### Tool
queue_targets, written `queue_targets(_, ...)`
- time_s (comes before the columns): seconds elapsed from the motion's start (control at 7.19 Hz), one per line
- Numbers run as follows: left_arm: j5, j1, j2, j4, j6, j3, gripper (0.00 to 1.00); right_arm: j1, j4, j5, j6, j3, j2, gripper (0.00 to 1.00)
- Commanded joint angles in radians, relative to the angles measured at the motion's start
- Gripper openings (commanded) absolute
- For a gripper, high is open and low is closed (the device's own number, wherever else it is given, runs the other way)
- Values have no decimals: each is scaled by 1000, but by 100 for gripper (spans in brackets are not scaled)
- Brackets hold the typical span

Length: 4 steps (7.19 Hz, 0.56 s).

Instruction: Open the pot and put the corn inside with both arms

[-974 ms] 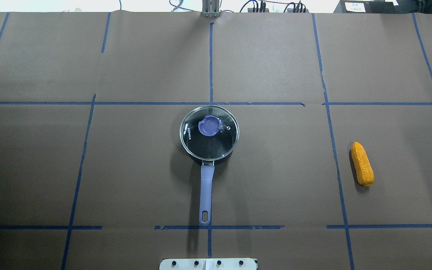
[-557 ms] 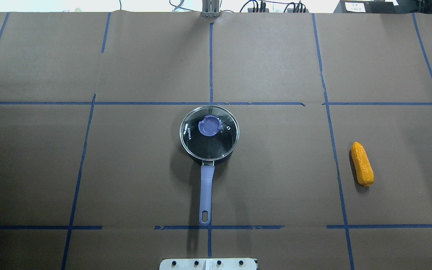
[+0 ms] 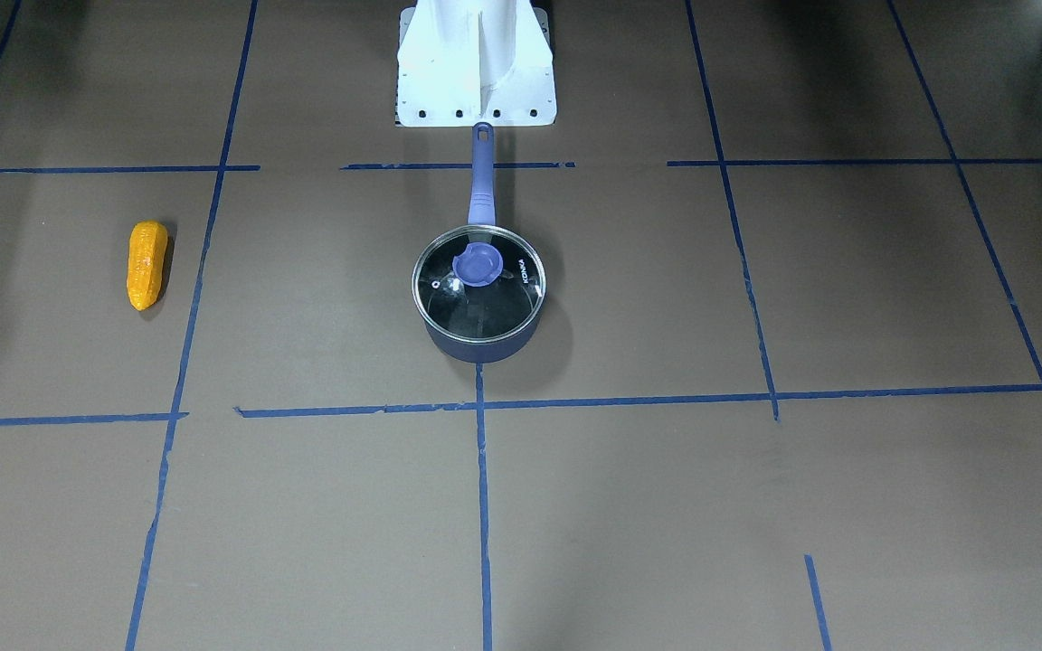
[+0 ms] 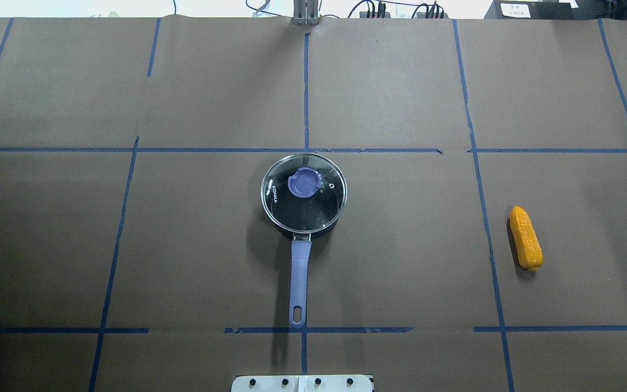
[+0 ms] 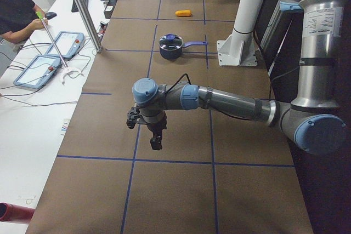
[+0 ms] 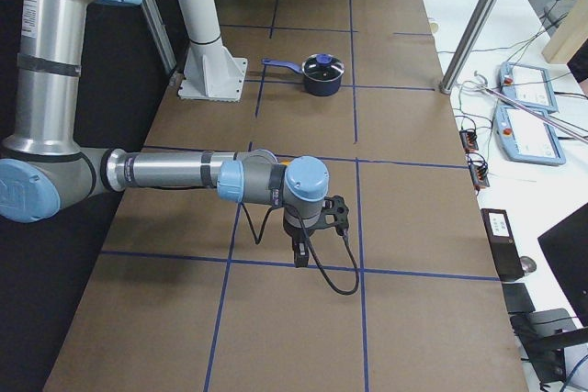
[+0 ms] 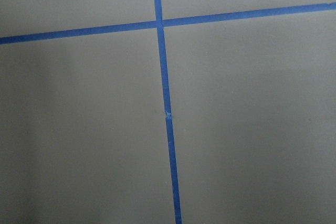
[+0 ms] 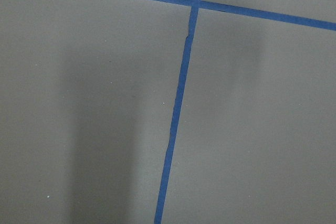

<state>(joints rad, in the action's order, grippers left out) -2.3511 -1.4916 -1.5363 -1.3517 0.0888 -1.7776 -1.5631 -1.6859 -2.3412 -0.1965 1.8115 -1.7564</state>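
Observation:
The pot (image 4: 298, 283) stands mid-table with its purple handle pointing toward the robot base; it also shows in the front view (image 3: 480, 348). The glass lid (image 4: 303, 191) with its purple knob sits on the pot. The corn (image 4: 526, 238) lies on the paper far to the right, on the left of the front view (image 3: 146, 264). The left gripper (image 5: 156, 141) hangs over the table's left end, far from the pot. The right gripper (image 6: 299, 254) hangs over the right end. Each shows only in a side view, so I cannot tell if either is open or shut. Both wrist views show only paper and tape.
Brown paper with blue tape lines (image 4: 306, 92) covers the table. The white base post (image 3: 476, 63) stands just behind the pot's handle. Teach pendants (image 5: 52, 58) and cables lie on the side bench, where a person (image 5: 16, 9) stands.

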Motion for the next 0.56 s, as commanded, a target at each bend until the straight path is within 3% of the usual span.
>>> queue_targets(0.0, -71, -1, -7, -92, -26, 47, 100, 0, 0, -10, 3, 2, -1, 100)
queue_targets(0.28, -79, 20, -22, -124, -230, -38, 100, 12, 0, -77, 2, 2, 0, 100)
queue_targets(0.42, -77, 109, -37, -150, -391, -131, 100, 14, 0, -98, -1, 2, 0, 100)
